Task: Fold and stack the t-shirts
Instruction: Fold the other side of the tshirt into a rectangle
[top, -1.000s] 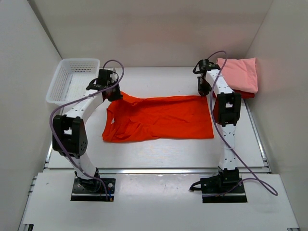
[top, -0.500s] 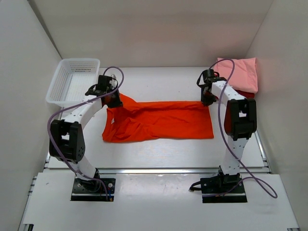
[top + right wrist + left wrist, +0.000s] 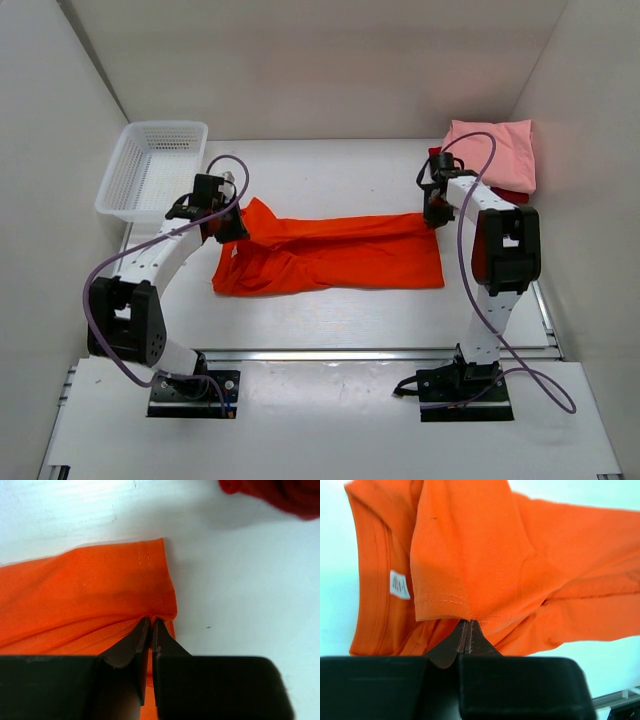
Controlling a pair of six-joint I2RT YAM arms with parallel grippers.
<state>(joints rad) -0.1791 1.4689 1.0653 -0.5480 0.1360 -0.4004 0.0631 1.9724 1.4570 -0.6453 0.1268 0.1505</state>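
The bright orange t-shirt (image 3: pixel 330 250) lies spread across the table's middle, its far edge lifted and folding toward the near side. My left gripper (image 3: pixel 232 226) is shut on the shirt's far left sleeve hem (image 3: pixel 470 616). My right gripper (image 3: pixel 436 213) is shut on the shirt's far right corner (image 3: pixel 159 614). The orange cloth (image 3: pixel 485 560) hangs from the left jaws, and a white label (image 3: pixel 399 584) shows by the collar. The light pink t-shirt (image 3: pixel 495 152) lies folded on the dark red t-shirt (image 3: pixel 512 196) at the far right. A dark red edge (image 3: pixel 280 495) shows in the right wrist view.
A white plastic mesh basket (image 3: pixel 150 170) stands at the far left of the table. White walls close in the left, right and back. The table's near edge (image 3: pixel 320 352) runs in front of the arm bases.
Both grippers have moved toward the near side with the orange shirt's far edge, drawing it over the rest of the shirt. The shirt looks narrower from far to near.
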